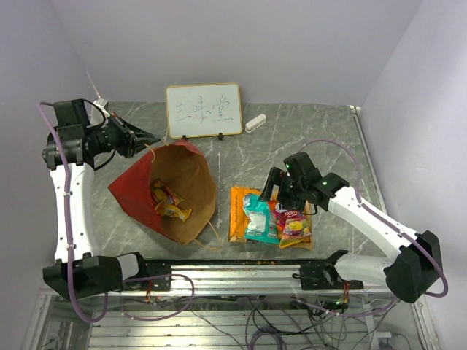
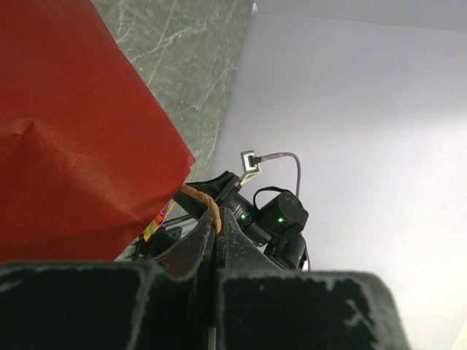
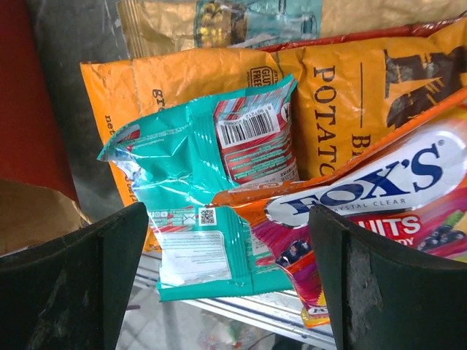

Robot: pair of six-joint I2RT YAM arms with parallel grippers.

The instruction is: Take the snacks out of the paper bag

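Observation:
The red paper bag lies tilted on the table with its brown mouth open toward the camera; two small red and yellow packets lie inside. My left gripper is shut on the bag's tan handle at its far rim. Beside the bag lie an orange chip bag, a teal packet and an orange-pink Fox's packet. My right gripper is open and empty just above them. The right wrist view shows the teal packet and Fox's packet between its fingers.
A small whiteboard with writing stands at the back, a white eraser to its right. The packets lie close to the table's near edge, by the metal rail. Purple-grey walls close in the back and both sides.

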